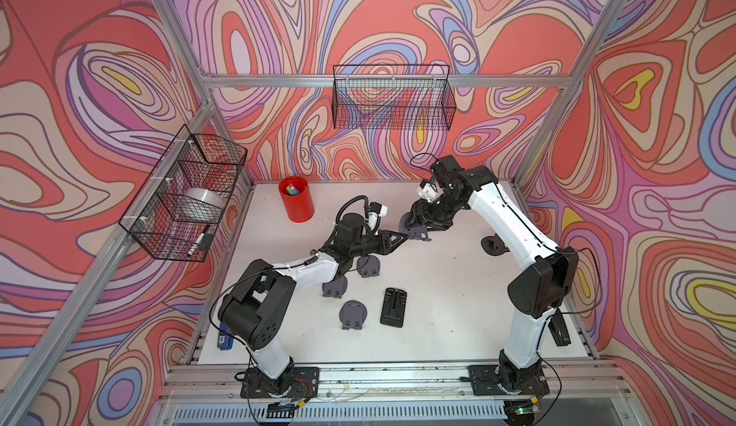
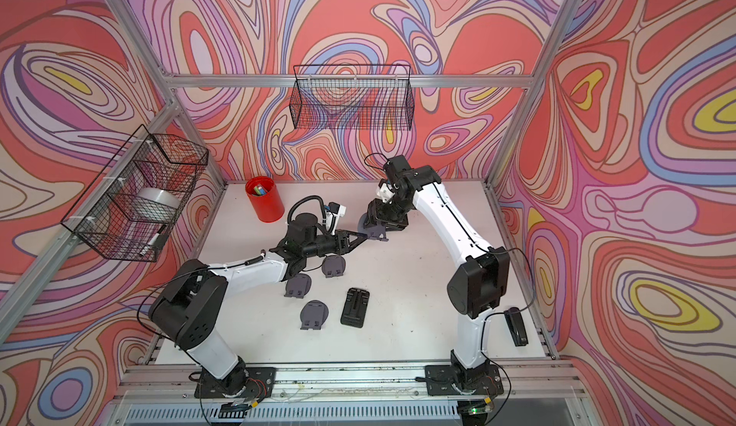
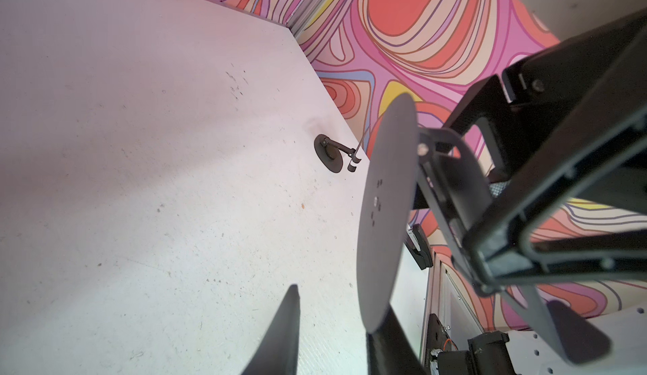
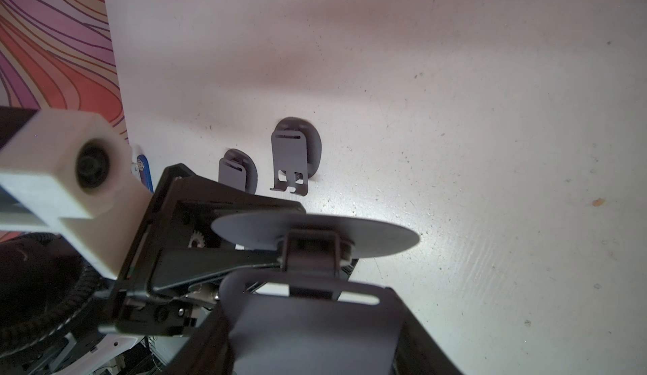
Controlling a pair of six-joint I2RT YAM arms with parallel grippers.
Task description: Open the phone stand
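Observation:
A grey phone stand (image 1: 418,232) (image 2: 376,231) hangs above the table's middle back, held by my right gripper (image 1: 418,224) (image 2: 376,224). In the right wrist view that gripper (image 4: 315,331) is shut on the stand's flat back plate (image 4: 308,338). The round base disc (image 4: 315,231) is swung out from the plate on its hinge. My left gripper (image 1: 400,237) (image 2: 360,237) points at the stand from the left. In the left wrist view it (image 3: 336,306) is open with bare table between its fingers. The disc (image 3: 385,215) stands edge-on beside one finger (image 3: 388,348).
Three folded grey stands (image 1: 368,265) (image 1: 333,286) (image 1: 353,314) and a black rectangular one (image 1: 393,307) lie at the front middle. A dark opened stand (image 1: 494,245) stands at the right. A red cup (image 1: 296,199) is at the back left. Wire baskets (image 1: 392,97) (image 1: 187,193) hang on the walls, and a stapler (image 2: 516,326) lies at the right.

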